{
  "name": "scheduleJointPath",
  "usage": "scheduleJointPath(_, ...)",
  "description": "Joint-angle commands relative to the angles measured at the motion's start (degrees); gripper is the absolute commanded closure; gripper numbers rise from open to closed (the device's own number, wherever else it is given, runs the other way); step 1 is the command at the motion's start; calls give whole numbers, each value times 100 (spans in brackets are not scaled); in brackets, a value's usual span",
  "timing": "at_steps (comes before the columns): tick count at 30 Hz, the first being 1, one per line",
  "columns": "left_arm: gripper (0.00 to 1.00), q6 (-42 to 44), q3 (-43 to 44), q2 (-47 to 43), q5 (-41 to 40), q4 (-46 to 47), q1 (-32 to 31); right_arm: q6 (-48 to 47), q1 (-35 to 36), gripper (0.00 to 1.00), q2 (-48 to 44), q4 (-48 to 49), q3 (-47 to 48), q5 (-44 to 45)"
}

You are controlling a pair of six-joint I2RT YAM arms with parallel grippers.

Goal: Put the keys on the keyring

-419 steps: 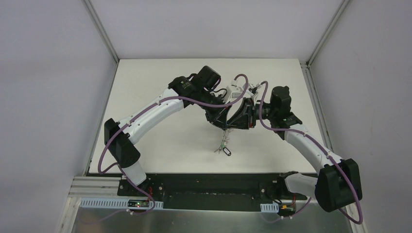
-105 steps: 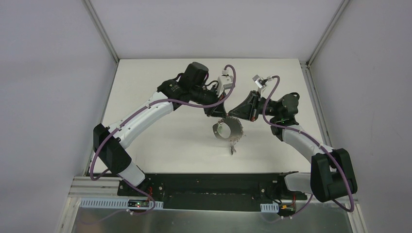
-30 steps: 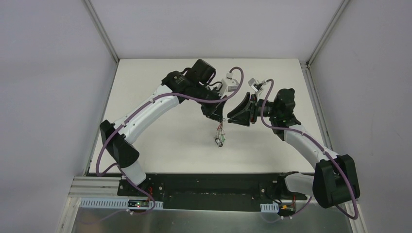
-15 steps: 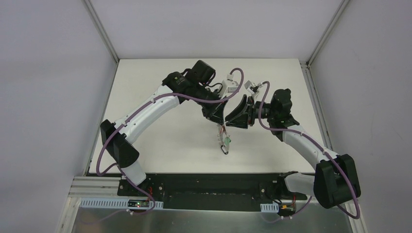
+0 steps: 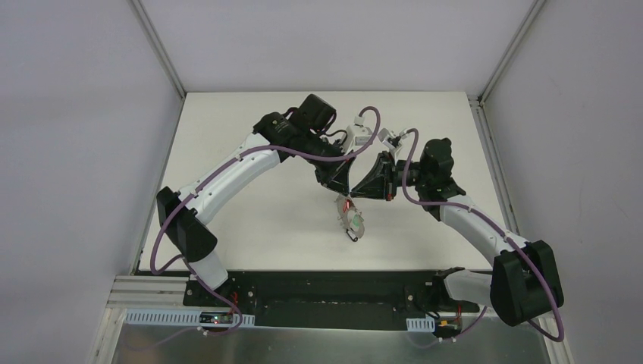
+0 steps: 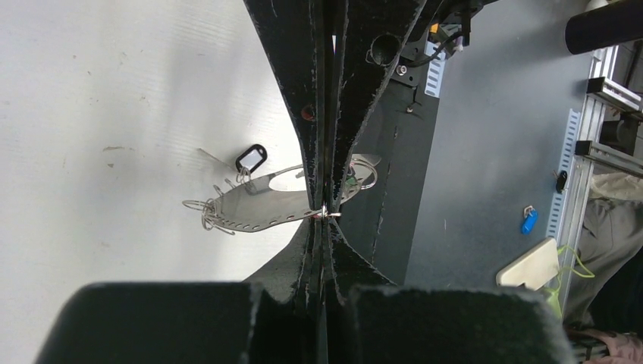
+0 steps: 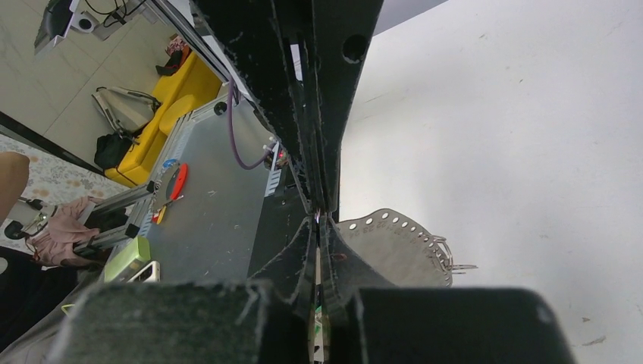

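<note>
At mid-frame of the top view, both arms meet over the white surface (image 5: 250,220). The left pincer (image 6: 324,212) is closed on the rim of the perforated grey keyring (image 6: 258,206). The right pincer (image 7: 317,221) is pressed shut at that rim too. A black tag (image 6: 250,158) dangles from the keyring.

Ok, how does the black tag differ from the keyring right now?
Size: the keyring is a wide flat grey plate with a row of holes; the black tag is far smaller. Hold: the keyring is pinched at its rim by the shut left gripper and right gripper; nothing grips the black tag. Finish: the keyring is shiny metal, the black tag dark with a pale window. Shared: both sit over the white table.
</note>
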Motion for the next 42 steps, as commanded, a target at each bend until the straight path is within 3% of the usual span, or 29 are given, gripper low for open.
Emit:
scheduleJointPath(1,100,135,-39,-256,142,306,18,-1,29,100,-81,147,326,-207)
scheduleJointPath(11,52,768,-1969,-1490,-333,2183,112,318,-75,100,-13,156,381,66)
scheduleJointPath(15,41,775,-2100,-1463,-506,2302,107,634,-127,100,54,382,362,182)
scheduleJointPath(22,31,524,-2380,-1359,-687,2862,104,1187,-258,100,161,717,321,407)
scheduleJointPath(33,29,478,-2485,-1090,-625,3196,95,1550,-327,100,255,1055,262,456)
scheduleJointPath(42,49,372,-2417,-883,-706,3302,94,1605,-364,100,291,1114,244,456)
